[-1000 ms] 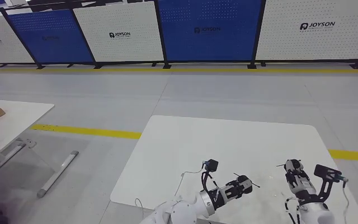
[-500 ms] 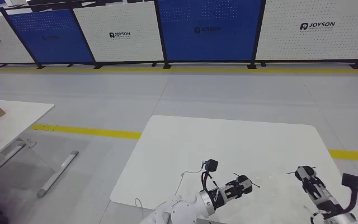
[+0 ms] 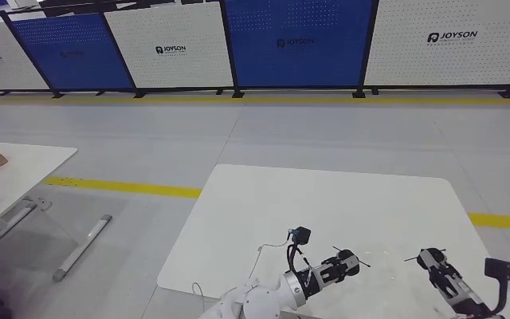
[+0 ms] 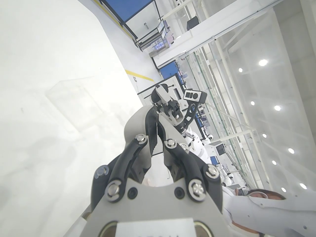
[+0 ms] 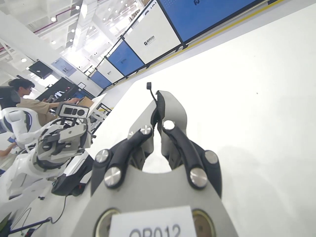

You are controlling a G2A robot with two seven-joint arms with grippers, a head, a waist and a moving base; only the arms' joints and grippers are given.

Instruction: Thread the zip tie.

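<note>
On the white table point(image 3: 319, 199), both arms sit near the front edge. My left gripper point(image 3: 348, 261) is shut on a thin black zip tie point(image 3: 362, 261) whose ends stick out on both sides of it. In the left wrist view its fingertips point(image 4: 154, 110) are pressed together, with the right arm's gripper point(image 4: 167, 99) farther off. My right gripper point(image 3: 428, 257), at the front right, is shut on a second black zip tie point(image 3: 410, 257) that points toward the left arm. In the right wrist view this zip tie point(image 5: 151, 93) sticks out past the shut gripper point(image 5: 158, 99), head end outermost.
A faint transparent rectangle point(image 4: 71, 99) lies flat on the table near the left gripper. Blue and white partition panels point(image 3: 295, 40) stand across the far floor behind a yellow line. Another white table point(image 3: 24, 167) stands at the left. The table's far half is bare.
The right gripper has moved right and toward the table's front edge with its zip tie, widening the gap to the left gripper. The left arm has kept still.
</note>
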